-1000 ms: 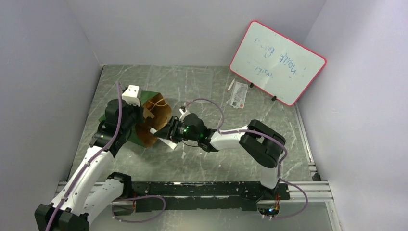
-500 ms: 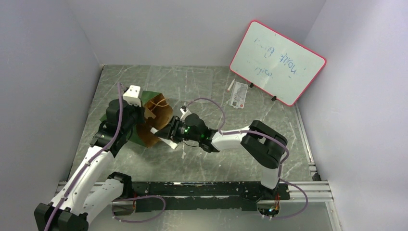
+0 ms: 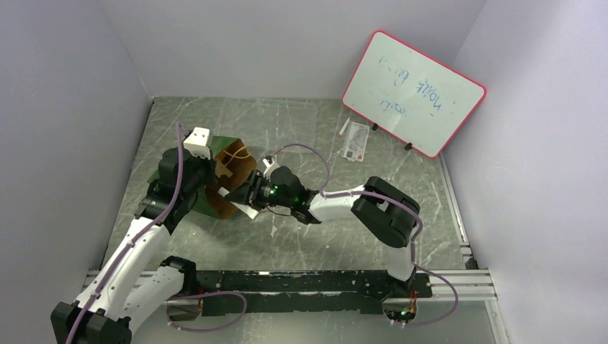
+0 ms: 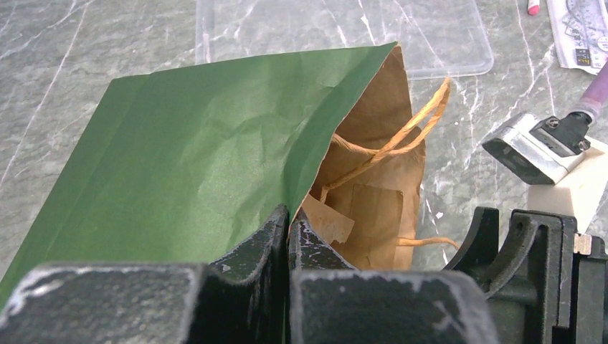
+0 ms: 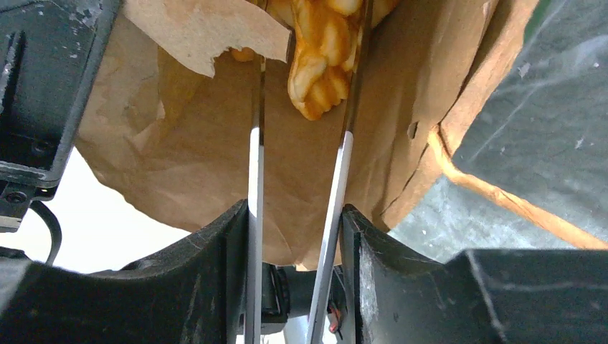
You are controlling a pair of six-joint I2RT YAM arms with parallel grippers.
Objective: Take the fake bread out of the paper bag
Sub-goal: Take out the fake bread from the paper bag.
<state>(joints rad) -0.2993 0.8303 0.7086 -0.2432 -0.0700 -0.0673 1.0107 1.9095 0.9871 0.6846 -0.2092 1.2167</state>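
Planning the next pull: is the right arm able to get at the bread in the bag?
Likely yes: the left gripper holds the bag open, and the right gripper straddles the bread inside.

Bright even overhead light; soft shadows; wrist-view foregrounds blurred.

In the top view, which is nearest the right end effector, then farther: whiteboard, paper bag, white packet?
1. paper bag: the right end effector reaches into it.
2. white packet: farther back, to the right.
3. whiteboard: far right corner.
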